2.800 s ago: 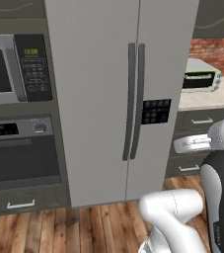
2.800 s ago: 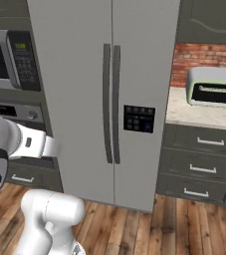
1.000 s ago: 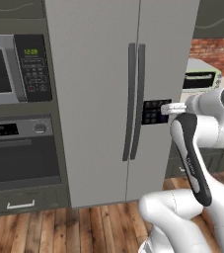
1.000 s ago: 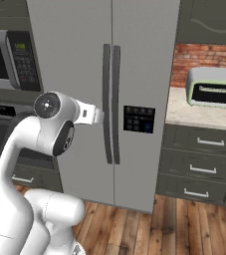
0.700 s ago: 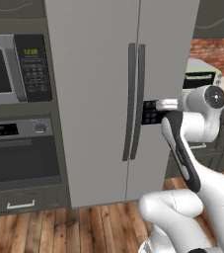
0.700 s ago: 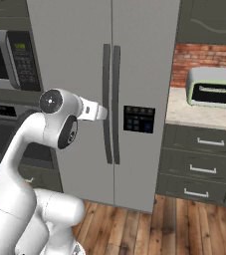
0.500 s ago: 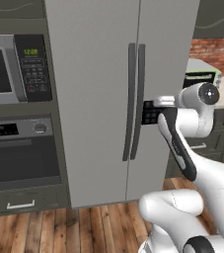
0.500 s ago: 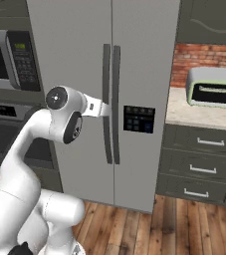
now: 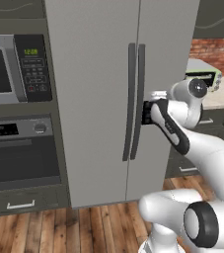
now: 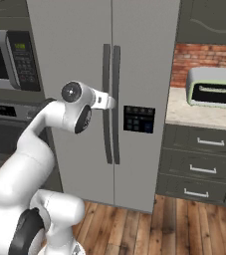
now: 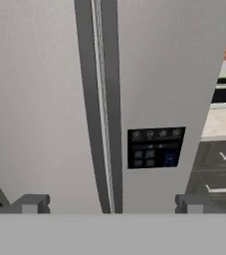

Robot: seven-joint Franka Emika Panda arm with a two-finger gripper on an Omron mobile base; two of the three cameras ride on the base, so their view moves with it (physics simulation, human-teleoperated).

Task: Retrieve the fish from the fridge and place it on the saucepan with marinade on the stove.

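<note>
Fridge [image 9: 98,99] standing tall, smooth matte grey, doors shut, long dark curved handles [image 11: 98,104] meeting centrally, gripper [image 11: 109,203] hovering spread wide before them.

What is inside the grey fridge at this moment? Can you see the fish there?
Nothing inside can be seen. Both doors of the fridge are shut, with the two dark handles side by side, so shelves and fish are covered.
</note>
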